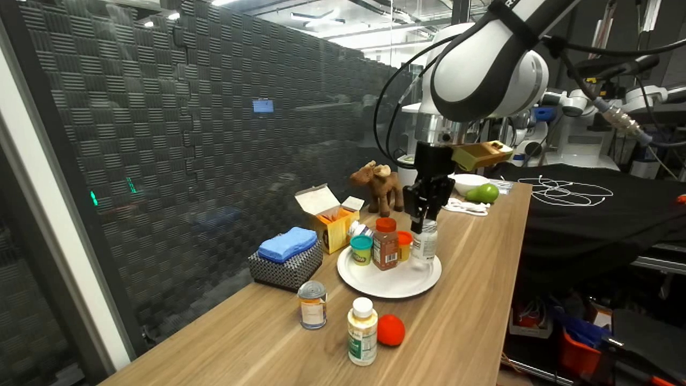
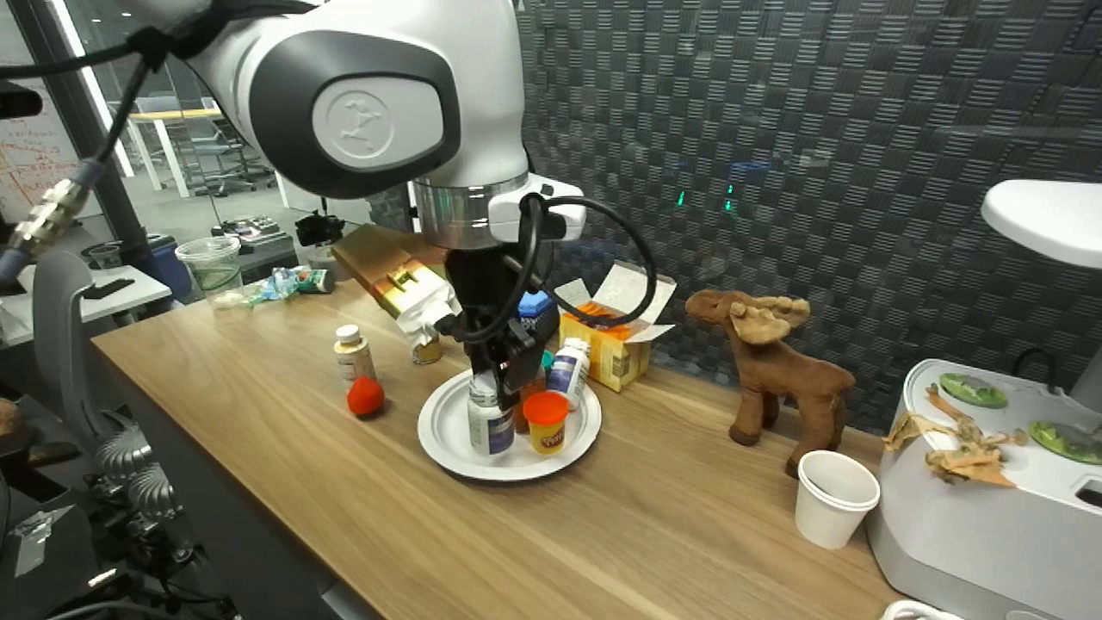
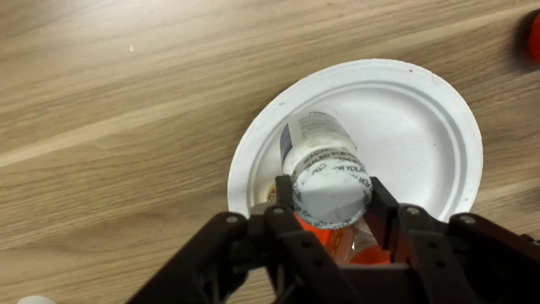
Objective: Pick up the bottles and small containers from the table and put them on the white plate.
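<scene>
My gripper [image 3: 331,192] is shut on the cap of a white bottle [image 1: 425,245], one finger on each side in the wrist view. This bottle is upright over the white plate [image 1: 388,284]; whether its base touches, I cannot tell. On the plate are a brown jar with a red cap [image 1: 385,247], a teal-lidded tub [image 1: 361,253], an orange-lidded yellow tub [image 2: 547,424] and a leaning white bottle [image 2: 568,372]. Off the plate, on the wooden table [image 1: 461,300], stand a silvery can [image 1: 312,306] and a white-capped bottle [image 1: 363,336].
A red ball [image 1: 390,329] touches or nearly touches the white-capped bottle. Behind the plate sit an open yellow carton [image 1: 335,230], a patterned box [image 1: 289,268] under a blue cloth [image 1: 288,244], and a toy moose [image 2: 775,370]. White cups [image 2: 833,499] stand near a white appliance [image 2: 981,534].
</scene>
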Motion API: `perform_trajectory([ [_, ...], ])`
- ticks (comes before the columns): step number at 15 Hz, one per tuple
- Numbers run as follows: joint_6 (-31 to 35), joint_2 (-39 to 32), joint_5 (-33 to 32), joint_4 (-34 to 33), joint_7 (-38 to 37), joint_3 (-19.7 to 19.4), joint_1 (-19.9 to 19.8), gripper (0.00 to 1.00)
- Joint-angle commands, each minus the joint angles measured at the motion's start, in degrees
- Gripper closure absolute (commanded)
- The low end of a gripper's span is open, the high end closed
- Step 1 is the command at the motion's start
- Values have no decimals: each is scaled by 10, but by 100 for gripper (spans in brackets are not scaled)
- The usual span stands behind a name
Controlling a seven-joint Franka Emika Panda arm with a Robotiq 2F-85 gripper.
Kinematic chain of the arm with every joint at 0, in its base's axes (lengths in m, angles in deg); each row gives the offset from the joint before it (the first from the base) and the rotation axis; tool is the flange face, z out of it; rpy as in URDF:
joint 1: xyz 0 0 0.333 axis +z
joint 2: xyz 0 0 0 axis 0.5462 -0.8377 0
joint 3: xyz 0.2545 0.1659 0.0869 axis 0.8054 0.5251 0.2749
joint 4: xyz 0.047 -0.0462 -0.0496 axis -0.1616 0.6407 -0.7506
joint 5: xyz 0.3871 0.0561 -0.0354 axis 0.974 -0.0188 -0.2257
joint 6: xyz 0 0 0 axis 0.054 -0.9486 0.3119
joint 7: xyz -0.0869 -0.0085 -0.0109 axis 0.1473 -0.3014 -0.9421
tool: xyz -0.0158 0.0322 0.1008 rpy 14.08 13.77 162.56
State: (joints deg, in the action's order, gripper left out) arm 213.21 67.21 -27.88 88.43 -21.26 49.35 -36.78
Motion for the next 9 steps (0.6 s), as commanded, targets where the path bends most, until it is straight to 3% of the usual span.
perform_trajectory([
  [1,2,-22,20,-20,25,3,-2,79],
  [9,26,-40,5,-28,5,8,5,79],
])
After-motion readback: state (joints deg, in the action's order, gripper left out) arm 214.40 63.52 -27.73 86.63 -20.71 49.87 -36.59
